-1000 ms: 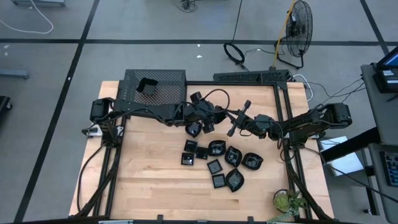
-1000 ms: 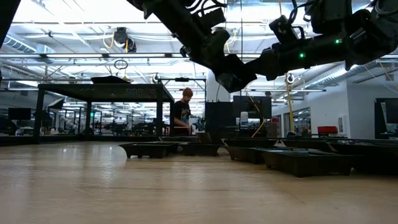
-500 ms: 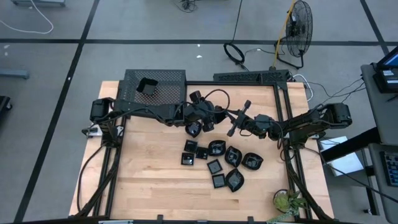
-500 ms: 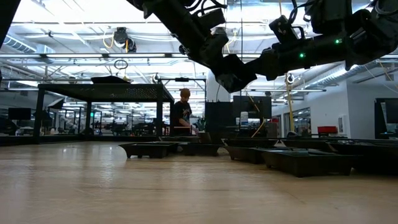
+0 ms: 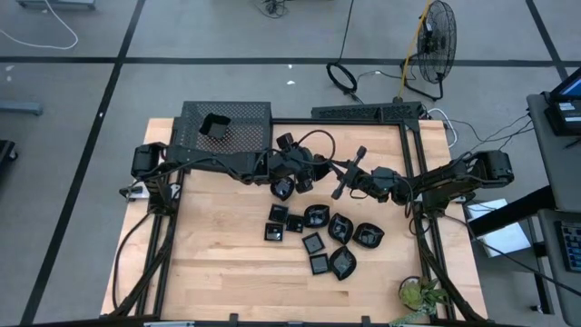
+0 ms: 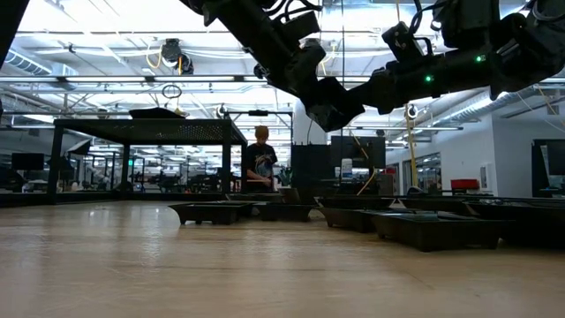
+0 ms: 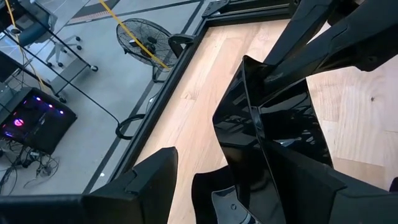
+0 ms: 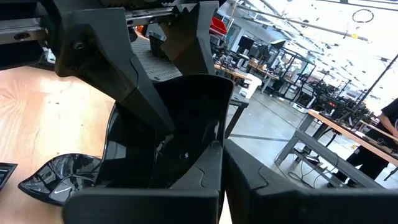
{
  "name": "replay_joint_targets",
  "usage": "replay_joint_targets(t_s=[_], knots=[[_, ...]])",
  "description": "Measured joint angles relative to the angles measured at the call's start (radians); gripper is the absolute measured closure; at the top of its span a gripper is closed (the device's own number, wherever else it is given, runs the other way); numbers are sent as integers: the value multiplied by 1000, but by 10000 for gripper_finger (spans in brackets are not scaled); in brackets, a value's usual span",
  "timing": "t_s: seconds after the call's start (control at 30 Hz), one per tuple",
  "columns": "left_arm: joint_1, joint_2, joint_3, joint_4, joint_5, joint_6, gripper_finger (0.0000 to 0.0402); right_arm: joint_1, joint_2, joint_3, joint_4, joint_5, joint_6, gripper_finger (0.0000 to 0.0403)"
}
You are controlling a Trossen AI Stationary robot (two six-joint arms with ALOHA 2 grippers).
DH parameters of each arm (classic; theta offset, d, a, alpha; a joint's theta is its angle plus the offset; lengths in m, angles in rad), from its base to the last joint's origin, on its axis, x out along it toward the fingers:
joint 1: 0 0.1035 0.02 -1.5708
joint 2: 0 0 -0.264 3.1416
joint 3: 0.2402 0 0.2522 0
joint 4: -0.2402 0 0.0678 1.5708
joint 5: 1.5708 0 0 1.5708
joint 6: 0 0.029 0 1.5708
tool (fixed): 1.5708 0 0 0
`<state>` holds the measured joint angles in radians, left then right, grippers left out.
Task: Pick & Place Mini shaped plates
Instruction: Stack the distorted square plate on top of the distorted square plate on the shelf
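The right (image 5: 347, 176) gripper pinches one glossy black leaf-shaped dish (image 7: 273, 134) tilted on edge mid-frame, bare wooden table (image 5: 218, 254) lower left.

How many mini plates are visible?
12 mini plates: ten clustered on the table, one on the mesh rack, one in the right gripper; the arms may hide more.

**Even overhead light, backlit low view**

The high view is bright and even, with soft shadows on the surface (image 5: 227, 263). In the low view, ceiling lights (image 6: 106, 22) glare and silhouette the arms. Glossy plates (image 8: 168, 134) reflect highlights.
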<state>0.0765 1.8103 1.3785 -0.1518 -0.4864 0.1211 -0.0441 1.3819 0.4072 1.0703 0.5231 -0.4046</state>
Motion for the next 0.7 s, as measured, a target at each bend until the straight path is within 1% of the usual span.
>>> replay_joint_targets(t_s=[0.7], knots=[[-6,-1,0,8,-6,9,158,0,0,0,-5,0,0,403]])
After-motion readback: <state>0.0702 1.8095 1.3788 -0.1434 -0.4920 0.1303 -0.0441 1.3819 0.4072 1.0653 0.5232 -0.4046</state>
